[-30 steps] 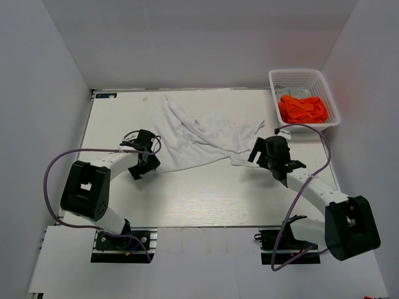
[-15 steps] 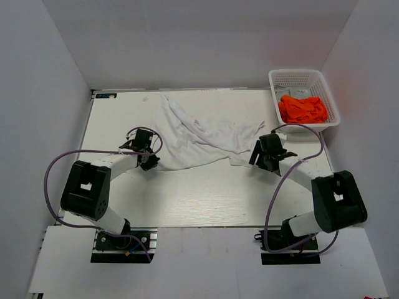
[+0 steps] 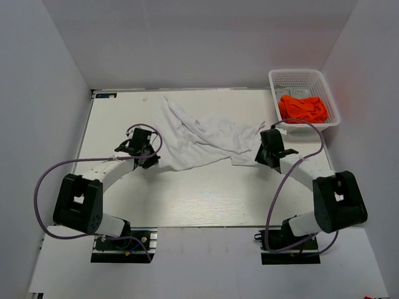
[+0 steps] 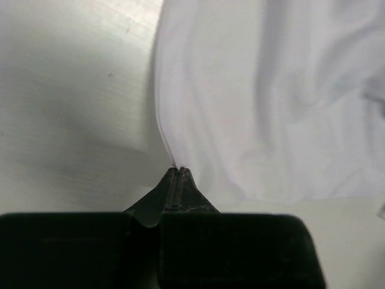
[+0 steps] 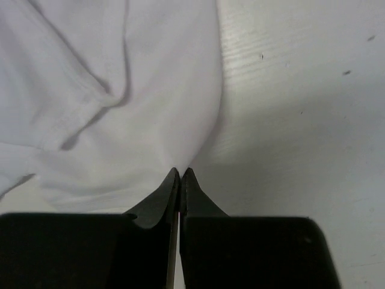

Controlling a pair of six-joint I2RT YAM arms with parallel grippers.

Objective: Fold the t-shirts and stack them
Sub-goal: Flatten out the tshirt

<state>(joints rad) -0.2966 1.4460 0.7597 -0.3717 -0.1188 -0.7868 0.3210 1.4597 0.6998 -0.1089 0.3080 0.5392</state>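
- Top external view: the white shirt (image 3: 206, 137) lies crumpled and spread over the far middle of the counter (image 3: 206, 199), with one part trailing toward the far left.
- My left gripper (image 3: 149, 159) sits at the shirt's near left edge and my right gripper (image 3: 263, 156) at its near right edge, so one arm reaches in from each side.
- Left wrist view: my left gripper (image 4: 178, 171) has its fingers pressed together, pinching the white shirt (image 4: 271, 90) where its edge runs down into the tips. Bare counter lies to the left of the cloth.
- Right wrist view: my right gripper (image 5: 180, 173) is closed tight as well, its tips nipping the white shirt (image 5: 120, 90). The cloth gathers in soft folds toward the tips, with bare counter on the right.
- The orange shirt (image 3: 302, 109) is bunched inside the basket (image 3: 299, 73) at the far right corner, well apart from both grippers.
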